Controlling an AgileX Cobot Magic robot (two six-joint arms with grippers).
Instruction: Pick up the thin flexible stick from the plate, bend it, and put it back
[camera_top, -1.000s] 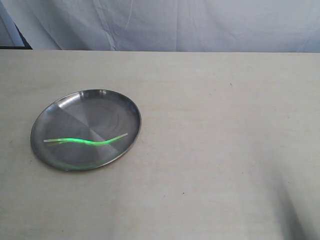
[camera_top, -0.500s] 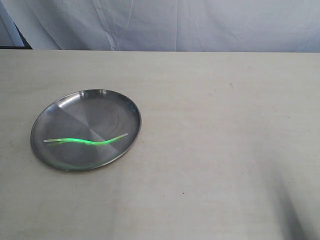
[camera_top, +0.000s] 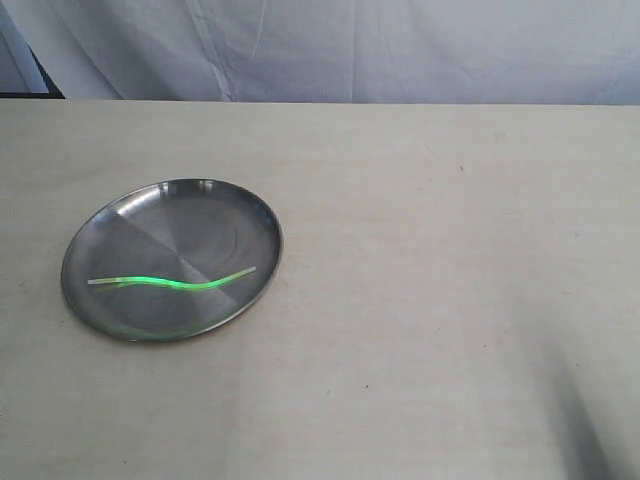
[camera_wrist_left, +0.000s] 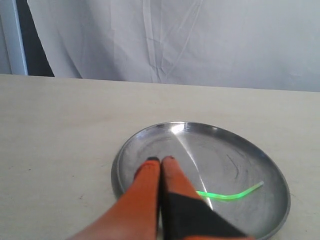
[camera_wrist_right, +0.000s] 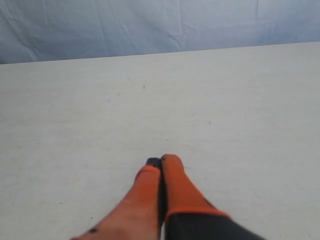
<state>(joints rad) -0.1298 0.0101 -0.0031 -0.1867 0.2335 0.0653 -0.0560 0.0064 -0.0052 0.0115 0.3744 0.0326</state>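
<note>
The wavy stick (camera_top: 170, 282) lies in the plate (camera_top: 190, 225), with both ends inside the rim. The left gripper (camera_wrist_left: 161, 160) has its two orange fingers (camera_wrist_left: 145, 190) pressed together, holding nothing. The plate is just ahead of those fingers, and one finger hides part of the stick. The right gripper (camera_wrist_right: 161, 161) is pressed together too, with the table (camera_wrist_right: 225, 100) ahead of it.

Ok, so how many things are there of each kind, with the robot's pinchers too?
plate, shiny silver: 1
stick, glowing green, lying wavy on the plate: 1
Orange pinchers: 2, the left gripper and the right gripper, both shut
Total: 4
</note>
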